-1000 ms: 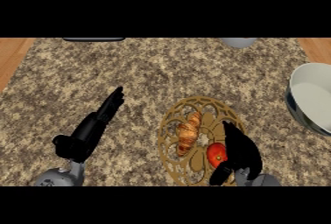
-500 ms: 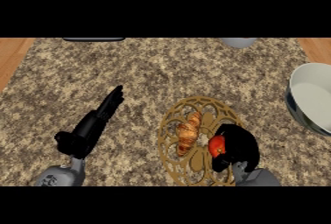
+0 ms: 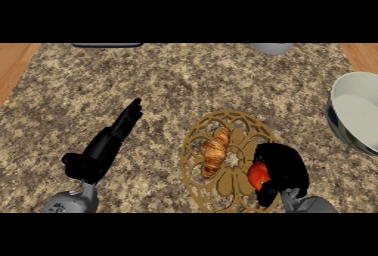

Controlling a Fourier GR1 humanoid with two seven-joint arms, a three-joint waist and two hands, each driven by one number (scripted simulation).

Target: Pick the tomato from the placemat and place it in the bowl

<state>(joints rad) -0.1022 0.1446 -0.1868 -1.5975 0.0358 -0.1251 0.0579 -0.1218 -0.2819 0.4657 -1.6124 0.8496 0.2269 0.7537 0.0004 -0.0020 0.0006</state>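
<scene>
A red tomato lies on the right side of the round golden openwork placemat. My right hand is curled over it from the right, hiding most of it, with only its left side showing. A brown croissant lies on the placemat's left half. The white bowl stands at the counter's right edge, partly cut off by the view. My left hand rests open to the left of the placemat, its fingers straight and pointing away from me.
The counter top is speckled granite with wooden strips at the far left and right. A dark flat thing and a grey rounded thing sit at the back edge.
My right hand has closed round the tomato and shifted slightly to the right on the placemat. The left hand has stayed where it was.
</scene>
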